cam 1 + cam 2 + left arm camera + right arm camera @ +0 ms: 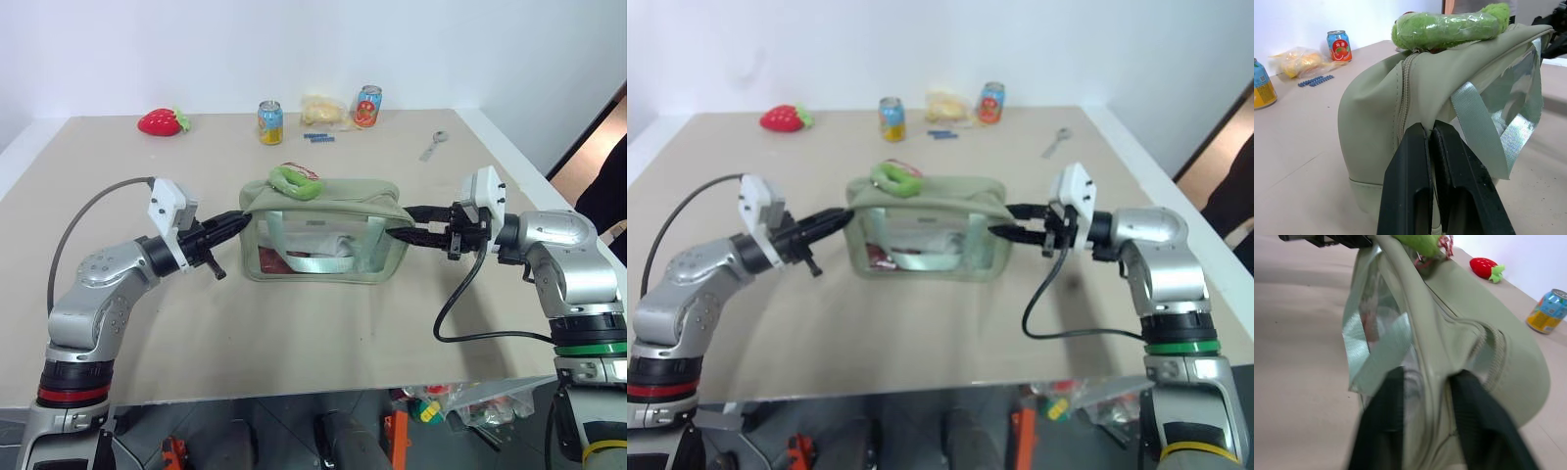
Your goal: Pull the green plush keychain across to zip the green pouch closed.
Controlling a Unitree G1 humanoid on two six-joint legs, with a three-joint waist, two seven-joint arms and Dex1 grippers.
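The green pouch [323, 230] stands upright in the middle of the table, its clear front panel toward me. The green plush keychain [294, 181] lies on the pouch's top near its left end, wrapped in clear film in the left wrist view [1449, 27]. My left gripper [243, 218] is shut on the fabric of the pouch's left end [1371, 112]. At the right end of the pouch [1459, 333], my right gripper [402, 221] has its fingers apart, one on each side of the fabric.
Along the table's far edge lie a red strawberry plush [162, 121], a yellow can [270, 121], a snack bag [323, 111], a red can [368, 106] and small blue pieces [317, 137]. A spoon [435, 145] lies at the far right.
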